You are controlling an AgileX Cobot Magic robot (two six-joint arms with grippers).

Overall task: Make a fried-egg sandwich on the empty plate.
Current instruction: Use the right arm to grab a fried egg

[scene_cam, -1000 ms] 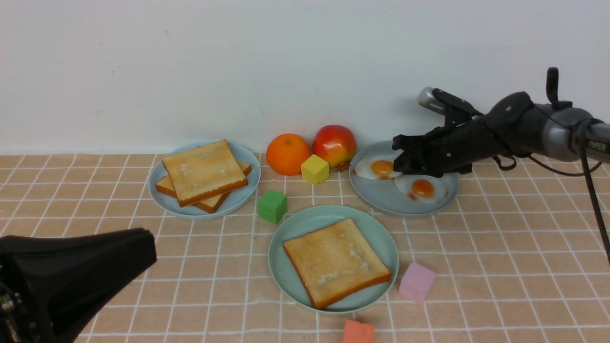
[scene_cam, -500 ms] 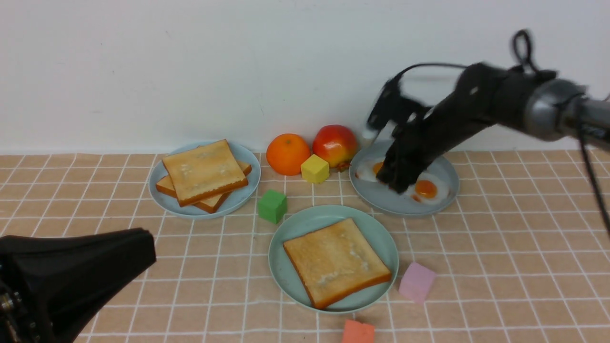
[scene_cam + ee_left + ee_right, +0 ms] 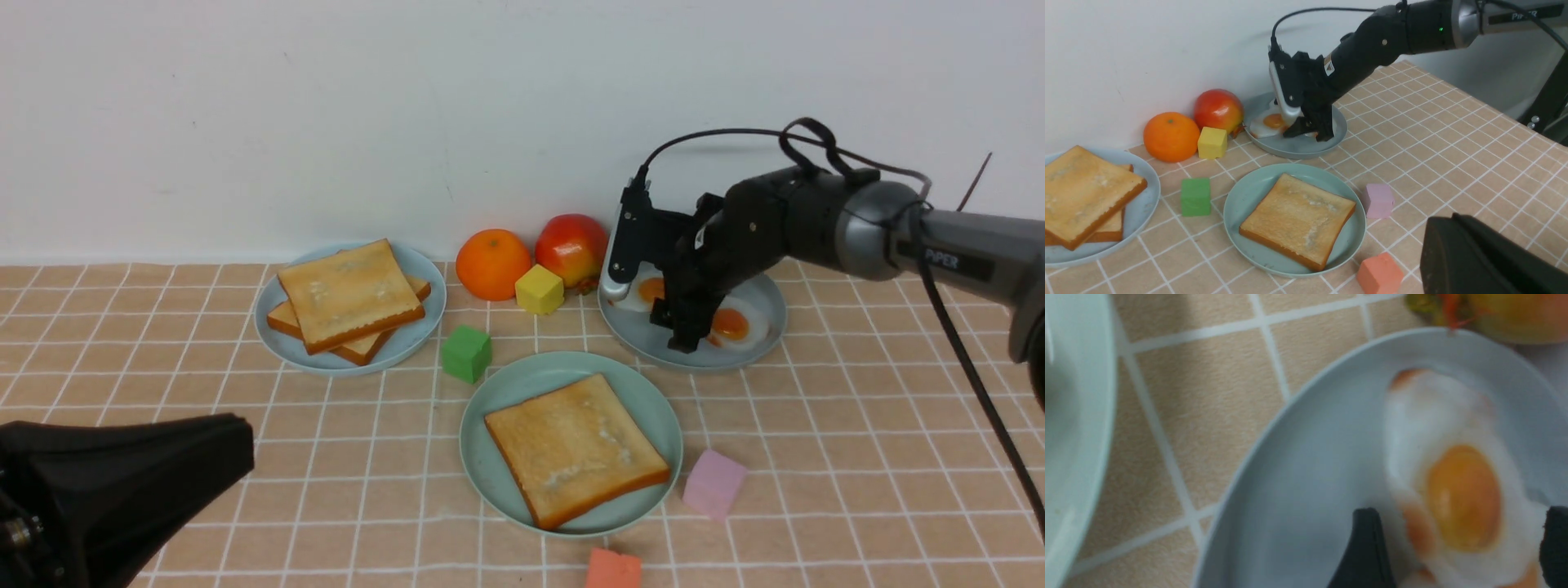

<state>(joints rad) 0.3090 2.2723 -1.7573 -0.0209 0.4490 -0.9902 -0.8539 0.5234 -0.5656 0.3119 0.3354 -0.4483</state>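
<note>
Logged right fingers (image 3: 1367,555) spread wide, straddling fried egg (image 3: 1457,490) across its short axis, no grip yet. Located egg flat on grey-blue plate (image 3: 637,336), 1 o'clock from mint plate (image 3: 506,392) with toast slice (image 3: 575,449). Judged left fingers (image 3: 1457,253) shut, at 8 o'clock, farther off.

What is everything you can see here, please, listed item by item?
mint plate: one, teal, front centre
toast slice: one, golden-brown, on mint plate
left plate: one, grey-blue, back left
toast stack: one, golden-brown, on left plate
right plate: one, grey-blue, back right
fried eggs: two visible, white-orange, on right plate
orange: one, orange, back centre
apple: one, red-yellow, beside orange
cubes: four, yellow cube, green cube, pink cube, coral cube, around mint plate
right hand: one, black, open over eggs
left hand: one, black, shut, near left
</note>
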